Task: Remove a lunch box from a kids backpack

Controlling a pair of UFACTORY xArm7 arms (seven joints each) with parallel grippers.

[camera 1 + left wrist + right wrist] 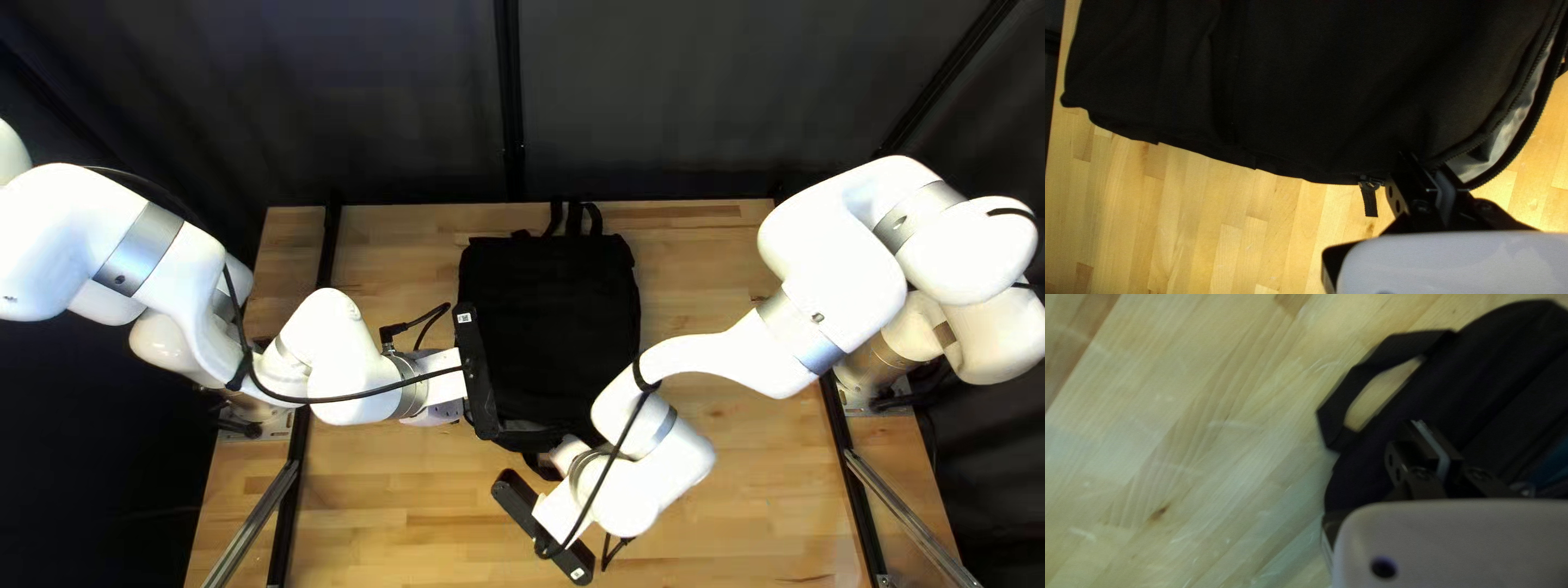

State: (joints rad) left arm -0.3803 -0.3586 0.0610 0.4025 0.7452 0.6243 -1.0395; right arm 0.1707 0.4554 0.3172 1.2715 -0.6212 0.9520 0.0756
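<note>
Well, the black fabric backpack (550,327) lies flat on the pale striped wooden worktop (751,490), its two black straps (575,218) reaching to the worktop's far edge and its other end toward the near edge. At that nearer end, a curved opening with a dark toothed zip (1524,81) parts, and light grey lining (1508,133) shows inside. The left gripper (476,370) is at the backpack's left side, close to its near corner; its jaws stand narrow, pinching black cloth at the zipped rim between them. A short black ribbed pull tab (1369,201) hangs just beside them, over the wood. The right gripper (542,528) is around the near end of the backpack, and its own wrist view has its jaws closed together above the black cloth, with nothing held; whether they touch it I cannot tell. Near them a black webbing loop (1355,384) sticks out from that end over the worktop, and on their other side a patch of blue (1554,463) shows, too blurred to name. Where the lunch box sits, I cannot make out.
</note>
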